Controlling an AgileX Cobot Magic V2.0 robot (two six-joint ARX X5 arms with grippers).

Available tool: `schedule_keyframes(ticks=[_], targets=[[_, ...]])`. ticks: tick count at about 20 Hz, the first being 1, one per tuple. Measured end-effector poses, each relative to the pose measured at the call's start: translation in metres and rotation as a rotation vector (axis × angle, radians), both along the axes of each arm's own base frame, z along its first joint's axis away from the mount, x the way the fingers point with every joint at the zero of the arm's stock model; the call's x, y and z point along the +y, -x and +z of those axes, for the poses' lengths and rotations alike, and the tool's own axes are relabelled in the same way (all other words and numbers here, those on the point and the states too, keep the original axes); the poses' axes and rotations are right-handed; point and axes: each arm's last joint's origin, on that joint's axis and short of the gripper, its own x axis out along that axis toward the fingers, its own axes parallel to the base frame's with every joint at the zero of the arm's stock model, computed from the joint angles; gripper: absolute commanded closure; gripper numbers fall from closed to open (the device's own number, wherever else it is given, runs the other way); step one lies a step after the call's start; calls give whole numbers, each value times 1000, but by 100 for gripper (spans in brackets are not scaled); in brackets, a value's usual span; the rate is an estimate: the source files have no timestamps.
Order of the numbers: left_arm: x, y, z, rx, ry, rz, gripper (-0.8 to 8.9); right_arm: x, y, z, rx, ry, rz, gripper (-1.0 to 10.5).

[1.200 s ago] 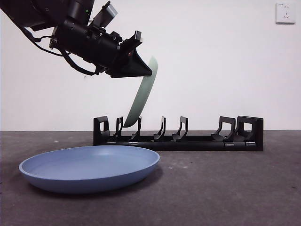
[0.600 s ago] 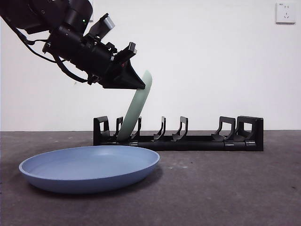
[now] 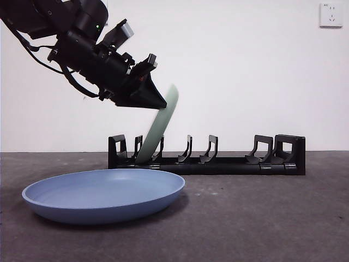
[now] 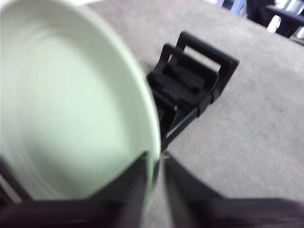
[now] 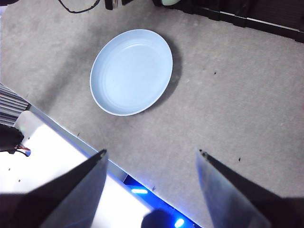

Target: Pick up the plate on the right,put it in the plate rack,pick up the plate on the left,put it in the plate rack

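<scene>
A pale green plate point(image 3: 160, 129) leans tilted with its lower edge between the dividers near one end of the long black plate rack point(image 3: 234, 164). My left gripper point(image 3: 162, 102) comes down from high on the side and is opening at the plate's upper rim. In the left wrist view the green plate point(image 4: 71, 109) fills the space beside my jaws point(image 4: 154, 164), with the rack point(image 4: 190, 90) behind it. A blue plate point(image 3: 103, 194) lies flat on the table in front of the rack. My right gripper point(image 5: 152, 156) hangs open high above the blue plate point(image 5: 131, 71).
The grey table point(image 3: 262, 218) stretches in front of the rack. A white wall socket point(image 3: 331, 15) is on the back wall. The rack's other slots point(image 3: 210, 150) hold nothing. The table's lit edge point(image 5: 71, 142) shows in the right wrist view.
My left gripper has come down and moved back with the green plate, whose lower edge went from above the dividers into the rack slot. The blue plate has not moved.
</scene>
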Motion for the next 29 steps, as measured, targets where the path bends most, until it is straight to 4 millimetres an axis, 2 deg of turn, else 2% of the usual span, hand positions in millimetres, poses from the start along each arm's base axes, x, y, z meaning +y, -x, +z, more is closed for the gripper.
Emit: schedule_keyframes(ticks=[8, 12, 14, 18, 21, 24, 29], targets=[[0, 2, 1, 14, 21, -46, 648, 0, 0, 0, 0, 0, 0, 633], [1, 7, 8, 26, 19, -51, 646, 0, 0, 0, 0, 0, 0, 633], [3, 12, 17, 27, 19, -53, 643, 0, 0, 0, -3, -1, 0, 633], [9, 26, 43, -13, 35, -55, 530, 1, -2, 2, -33, -9, 0, 633], [15, 41, 67, -48, 48, -55, 527, 1, -4, 3, -48, -13, 0, 633], [24, 60, 88, -65, 46, -60, 526, 1, -4, 3, -48, -13, 0, 633], [42, 105, 123, -100, 12, -89, 525, 3, -10, 3, -73, -20, 0, 633]])
